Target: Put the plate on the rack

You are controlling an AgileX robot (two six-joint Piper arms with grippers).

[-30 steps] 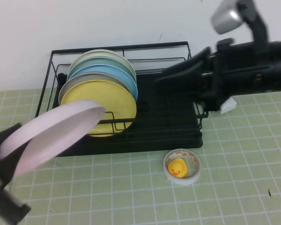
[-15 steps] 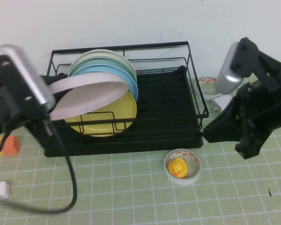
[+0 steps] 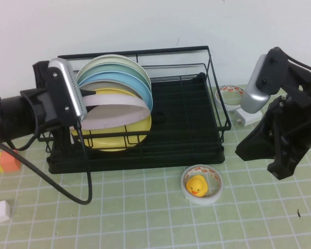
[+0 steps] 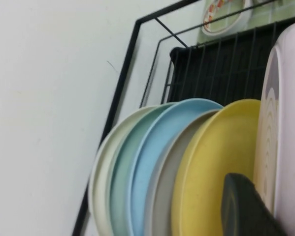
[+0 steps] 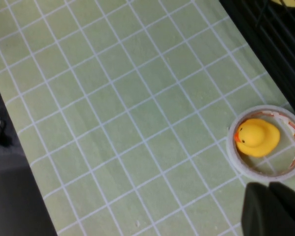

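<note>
Over the rack [image 3: 186, 129], left claw [image 3: 84, 104] clamps the plate [image 3: 116, 110]; right claw [image 3: 243, 151] aside.

Yellow rubber duck [image 3: 196, 185] inside a tape roll [image 3: 202, 184]

We see the plate [image 3: 116, 110] held over the rack [image 3: 186, 140], in front of its left-side stack; a duck [image 3: 196, 185] sits before the rack.

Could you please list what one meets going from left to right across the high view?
Orange and yellow blocks → left pincer holding the pale pink plate → black wire rack → yellow rubber duck in its tape roll → right pincer.
</note>
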